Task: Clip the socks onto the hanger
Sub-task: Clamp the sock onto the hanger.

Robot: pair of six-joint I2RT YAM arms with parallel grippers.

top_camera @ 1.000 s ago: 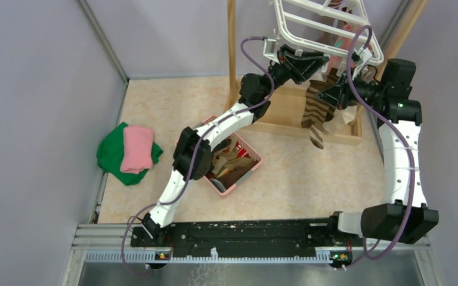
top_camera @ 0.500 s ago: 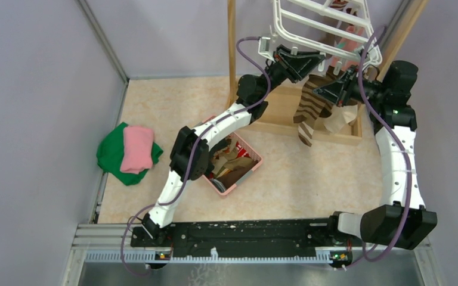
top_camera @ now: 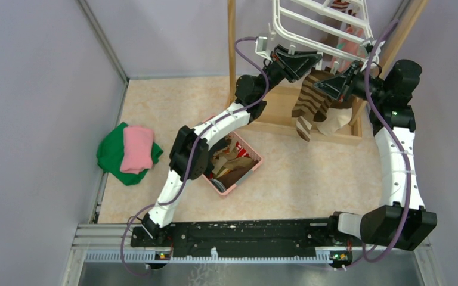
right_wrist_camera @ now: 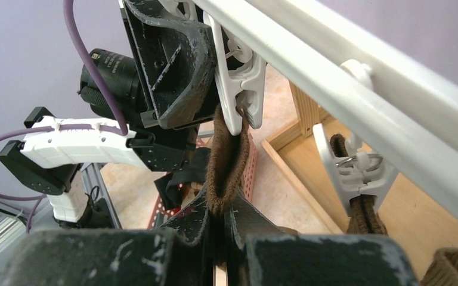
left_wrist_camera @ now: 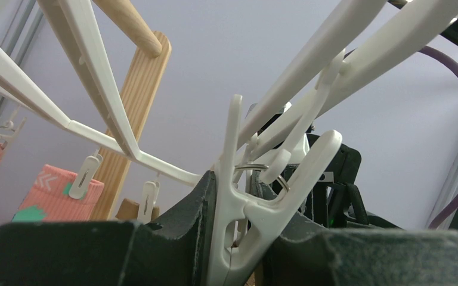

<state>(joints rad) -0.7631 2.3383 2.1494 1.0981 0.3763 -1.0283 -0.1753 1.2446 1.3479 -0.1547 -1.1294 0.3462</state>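
**Top external view: striped sock raised to a squeezed clip at one o'clock**

The white plastic grid-frame hanger [top_camera: 319, 24] hangs at one o'clock, between the light wooden posts of a stand [top_camera: 232, 42] whose base frame rests on the table. Both arms reach up to the hanger's near edge.

In the left wrist view, the left gripper [left_wrist_camera: 238, 244] is clamped on the handles of a white plastic clip [left_wrist_camera: 241, 196] dangling from the hanger. At eight o'clock in that view, a coral-pink sock [left_wrist_camera: 56, 193] hangs from another clip.

In the right wrist view, the right gripper [right_wrist_camera: 217, 223] is closed tight on the cuff of the brown-and-cream striped fabric sock [top_camera: 310, 104]. The cuff's top edge is at the mouth of the squeezed clip. Whether the clip bites the cuff cannot be told. The rest of the sock hangs free over the stand's base.

The table surface [top_camera: 155, 107] is beige and marbled, and the plain lilac-grey walls [top_camera: 36, 89] meet at a metal corner strip. A pink plastic basket [top_camera: 256, 162] of socks sits near the centre. A folded pink cloth [top_camera: 137, 148] lies on a green cloth [top_camera: 108, 156] at nine o'clock.
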